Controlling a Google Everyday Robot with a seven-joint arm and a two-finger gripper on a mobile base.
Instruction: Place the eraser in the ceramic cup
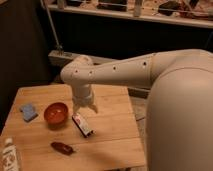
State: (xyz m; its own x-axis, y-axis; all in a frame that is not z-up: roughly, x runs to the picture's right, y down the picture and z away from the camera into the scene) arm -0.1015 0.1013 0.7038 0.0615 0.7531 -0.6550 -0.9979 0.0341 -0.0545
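Now gripper (84, 109) hangs spread open, holding nothing; eraser (82, 125) lies just below it, red bowl (56, 113) near its left.

On the table (115, 137), the flat pad (28, 112) lies at the left, the bowl (55, 113) just right of it, the eraser (82, 124) just right of the bowl with the gripper (85, 110) over its far end, the lumpy object (62, 148) nearer, and a bottle (10, 155) at the near left corner.
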